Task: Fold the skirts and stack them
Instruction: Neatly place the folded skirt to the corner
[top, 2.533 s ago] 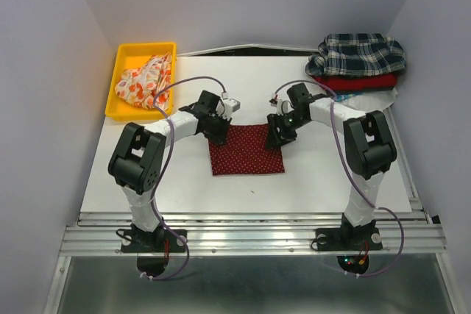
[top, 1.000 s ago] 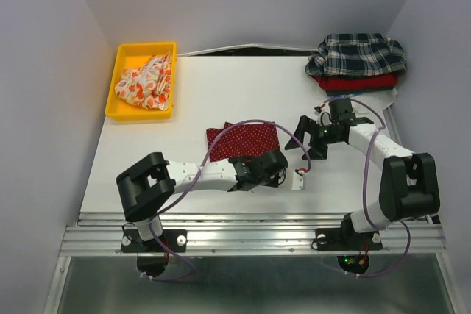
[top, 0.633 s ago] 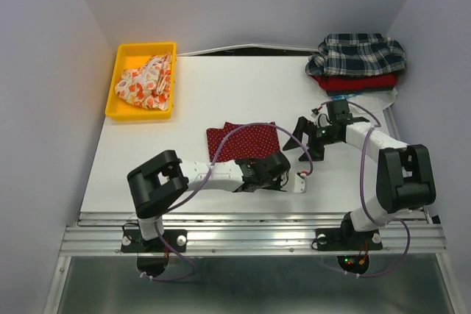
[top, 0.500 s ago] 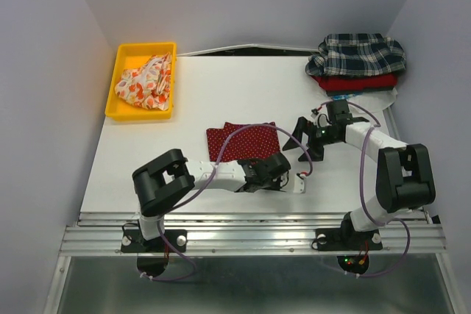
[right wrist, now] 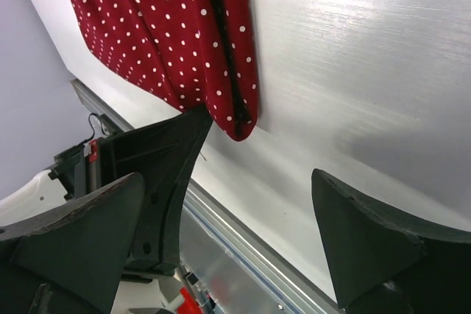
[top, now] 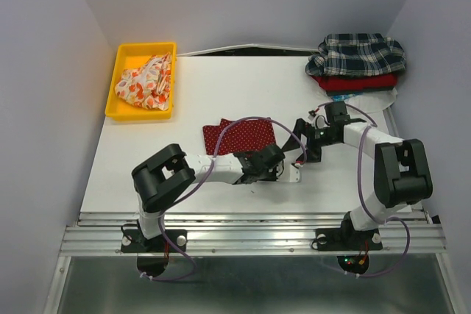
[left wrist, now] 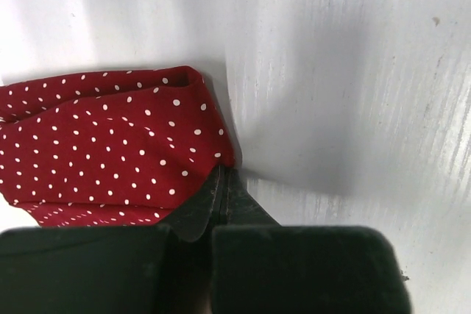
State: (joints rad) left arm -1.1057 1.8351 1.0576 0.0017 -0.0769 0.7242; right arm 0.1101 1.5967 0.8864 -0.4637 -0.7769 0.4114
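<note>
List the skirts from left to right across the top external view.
Cream skirt with orange-red blobs, dark red dotted skirt, plaid skirt; the plain red skirt sits under the plaid one, so unplaced.

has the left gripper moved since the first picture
Yes. The left gripper has swung away from the yellow bin, from the far left corner of the dotted skirt to its near right corner.

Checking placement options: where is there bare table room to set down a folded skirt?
Free: back middle of the table, between yellow tray and plaid skirt stack; the near-left corner. Crowded: around the dotted skirt, hemmed by left arm and right arm.
</note>
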